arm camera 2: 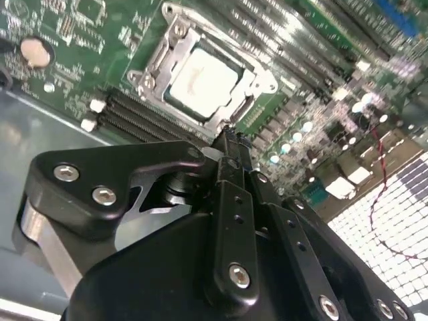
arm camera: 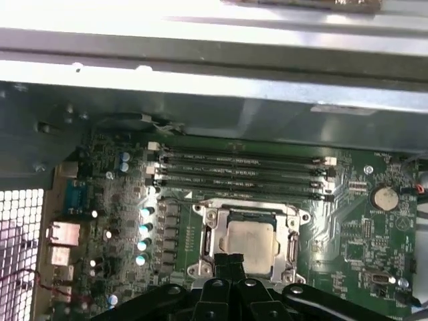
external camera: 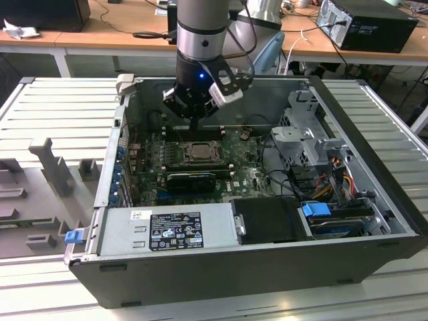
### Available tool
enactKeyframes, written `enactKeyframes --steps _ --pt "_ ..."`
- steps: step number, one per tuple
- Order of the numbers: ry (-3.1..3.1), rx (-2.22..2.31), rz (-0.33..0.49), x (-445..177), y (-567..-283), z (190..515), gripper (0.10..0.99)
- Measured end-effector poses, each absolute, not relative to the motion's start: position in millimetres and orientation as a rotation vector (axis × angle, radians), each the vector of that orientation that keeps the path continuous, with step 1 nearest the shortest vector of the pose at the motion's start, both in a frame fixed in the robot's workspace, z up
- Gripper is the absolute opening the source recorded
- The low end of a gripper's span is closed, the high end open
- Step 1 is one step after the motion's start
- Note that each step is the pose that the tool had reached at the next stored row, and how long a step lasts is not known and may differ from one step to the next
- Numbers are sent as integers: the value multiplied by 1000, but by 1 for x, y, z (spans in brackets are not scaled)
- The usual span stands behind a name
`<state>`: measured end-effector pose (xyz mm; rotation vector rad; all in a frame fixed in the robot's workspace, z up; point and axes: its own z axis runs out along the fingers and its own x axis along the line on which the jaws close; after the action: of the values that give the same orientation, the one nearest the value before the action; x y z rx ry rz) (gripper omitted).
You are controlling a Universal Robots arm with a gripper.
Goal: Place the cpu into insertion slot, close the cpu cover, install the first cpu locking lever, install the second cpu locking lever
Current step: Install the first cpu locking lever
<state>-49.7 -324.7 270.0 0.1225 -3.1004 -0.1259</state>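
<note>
We see the cpu (arm camera 2: 204, 80) as a pale beige-silver square with a flat metal face. It lies flat in the insertion slot (arm camera: 251, 215) on the green motherboard (arm camera 2: 80, 27). The silver-grey cpu cover (arm camera 2: 155, 61) lies down around its edges. The gripper (arm camera 2: 231, 142) hangs just above the socket's rim, its fingers pressed together and holding nothing.
</note>
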Motion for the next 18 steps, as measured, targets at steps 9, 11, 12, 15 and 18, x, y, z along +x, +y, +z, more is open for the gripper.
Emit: enactKeyframes --steps 9,11,12,15,18 --pt "-3106 123 -137 -97 -325 267 106" --pt "-3109 124 -137 -108 -325 266 106" --pt "-3109 123 -137 -111 -323 265 106" --pt "-3109 123 -138 -111 -315 261 106" --pt "-3109 122 -138 -109 -304 259 106"
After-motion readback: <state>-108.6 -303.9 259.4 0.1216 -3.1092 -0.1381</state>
